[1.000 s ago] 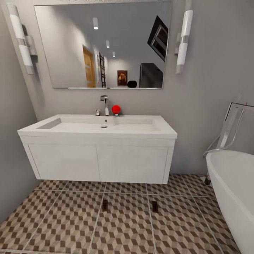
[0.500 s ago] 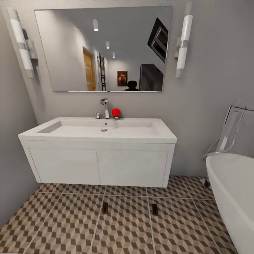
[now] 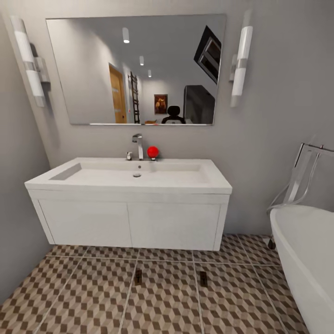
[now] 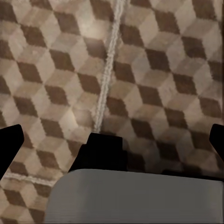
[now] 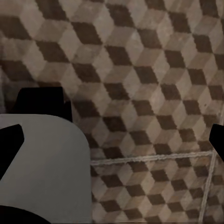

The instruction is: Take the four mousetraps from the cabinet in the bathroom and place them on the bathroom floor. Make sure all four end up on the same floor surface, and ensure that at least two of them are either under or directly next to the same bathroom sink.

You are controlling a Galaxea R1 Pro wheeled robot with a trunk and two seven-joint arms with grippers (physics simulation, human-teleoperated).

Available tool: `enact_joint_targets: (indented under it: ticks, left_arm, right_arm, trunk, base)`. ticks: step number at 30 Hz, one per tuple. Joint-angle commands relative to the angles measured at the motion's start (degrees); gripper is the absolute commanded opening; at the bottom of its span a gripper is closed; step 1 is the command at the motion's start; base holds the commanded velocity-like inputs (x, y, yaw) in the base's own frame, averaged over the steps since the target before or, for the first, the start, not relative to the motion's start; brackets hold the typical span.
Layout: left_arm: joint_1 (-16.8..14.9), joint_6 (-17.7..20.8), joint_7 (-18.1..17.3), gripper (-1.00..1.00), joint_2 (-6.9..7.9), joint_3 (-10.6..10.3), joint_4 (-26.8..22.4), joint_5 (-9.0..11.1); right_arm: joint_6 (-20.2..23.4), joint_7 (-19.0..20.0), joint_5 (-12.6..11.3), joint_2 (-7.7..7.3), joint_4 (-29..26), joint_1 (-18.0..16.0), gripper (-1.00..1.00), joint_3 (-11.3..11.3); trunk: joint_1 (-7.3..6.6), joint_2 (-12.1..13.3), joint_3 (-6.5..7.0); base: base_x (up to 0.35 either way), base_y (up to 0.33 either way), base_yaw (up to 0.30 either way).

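Two mousetraps lie on the bathroom floor (image 3: 88,297) in front of the sink (image 3: 134,174): one (image 3: 138,277) below the middle of the vanity, the other (image 3: 203,278) below its right end. Each is small, dark brown and flat, and sits on or near a grout line. The white wall-hung vanity (image 3: 130,222) under the sink has two shut doors. My left gripper (image 4: 112,144) hangs open over patterned tiles with nothing between its black fingertips (image 4: 9,147). In the right wrist view, my right gripper (image 5: 112,140) is open above the same tiles, also holding nothing.
A white bathtub (image 3: 306,260) with a chrome tap stand (image 3: 301,178) fills the right side. A grey wall closes the left. A red ball (image 3: 152,151) sits beside the chrome tap (image 3: 138,144). A mirror (image 3: 134,69) hangs above, flanked by two lamps.
The whole head view has shifted downward in the picture, so the camera has moved. A dark head shape has risen into the mirror's lower edge. The two mousetraps have stayed put.
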Motion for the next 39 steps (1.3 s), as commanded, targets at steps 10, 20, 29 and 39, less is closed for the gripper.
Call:
enact_joint_targets:
  ticks: [10, 20, 29, 39]
  left_arm:
    - [1.47, -3.37, 0.19, 1.0, -0.41, -0.49, 0.04, 0.47]
    - [1.76, -3.75, 0.17, 1.0, -1.09, -0.49, 0.04, 0.47]
    - [1.82, -3.61, 0.16, 1.0, -1.24, -0.5, 0.04, 0.47]
    - [2.06, -3.89, 0.16, 1.0, -1.28, -0.55, 0.04, 0.41]
  right_arm:
    - [-2.76, 0.55, 0.72, 0.01, 0.18, 2.45, 1.0, -0.28]
    - [-5.28, 1.58, 0.89, 0.01, 0.18, 3.56, 1.0, -0.23]
    - [-5.61, 4.35, 0.9, -0.2, 0.18, 3.65, 1.0, -0.22]
    - [-5.67, 5.78, 0.9, -0.36, 0.18, 3.66, 1.0, -0.22]
  trunk:
    - [-2.21, 4.0, 1.75]
    - [-4.41, 8.01, 3.54]
    - [-6.39, 11.62, 5.16]
    - [-8.58, 15.63, 6.95]
  base:
    - [0.0, 0.0, 0.0]
    - [0.0, 0.0, 0.0]
    - [0.0, 0.0, 0.0]
    - [0.0, 0.0, 0.0]
